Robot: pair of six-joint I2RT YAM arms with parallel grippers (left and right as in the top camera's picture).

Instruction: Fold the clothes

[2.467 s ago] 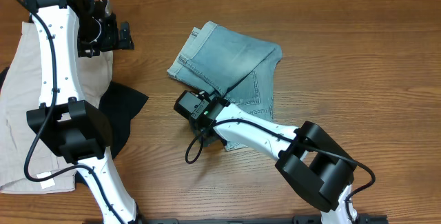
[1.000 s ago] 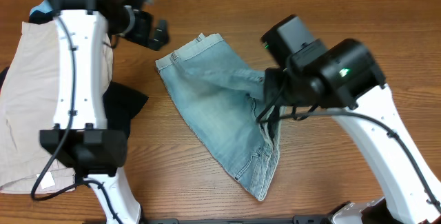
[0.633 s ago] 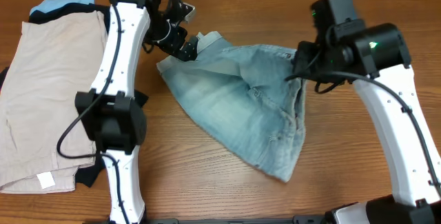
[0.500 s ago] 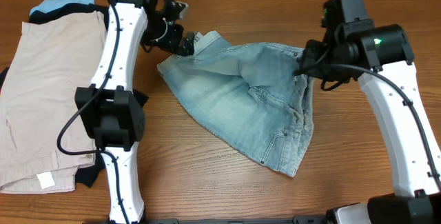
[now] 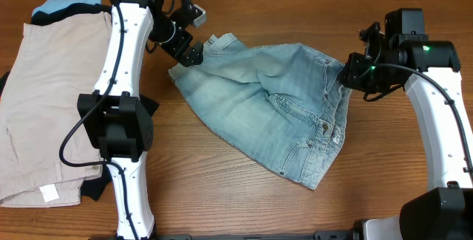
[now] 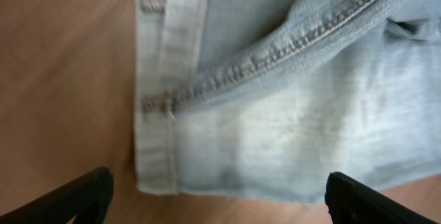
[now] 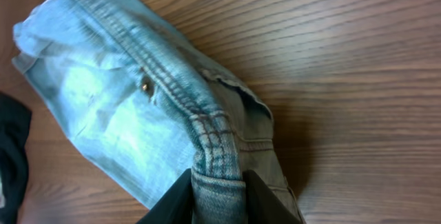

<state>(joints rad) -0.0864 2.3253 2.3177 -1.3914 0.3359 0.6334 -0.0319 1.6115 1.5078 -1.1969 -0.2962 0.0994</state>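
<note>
Lying spread near the middle of the wooden surface point(image 5: 222, 203) is one pair of light blue denim shorts point(image 5: 251, 114), partly opened out but rumpled, with a raised fold running across the upper part. Two arms work at it, one at each end. The right tool point(image 5: 346, 77) is at the right-hand edge of the shorts, its two fingers point(image 7: 172, 200) closed tight on a bunched stretch of the waistband point(image 7: 207, 134); the wrist view shows the thick stitched band pinched between them and lifted well above the wood, with one small metal stud point(image 7: 146, 85) showing just beside the band. The left tool point(image 5: 190, 54) hangs over the upper left corner of the shorts, where a pale hem point(image 6: 155, 114) lies flat on the wood. Its two fingertips point(image 6: 76, 196) stand wide apart at the bottom corners of the wrist view and hold nothing; the denim lies below them. They do not touch the cloth. At the far left of the surface, well apart from the denim, lies one larger pair of beige shorts point(image 5: 52, 100), with one black garment point(image 5: 89, 189) showing from under it and one light blue piece of cloth point(image 5: 63, 5) peeking out at its top edge.
</note>
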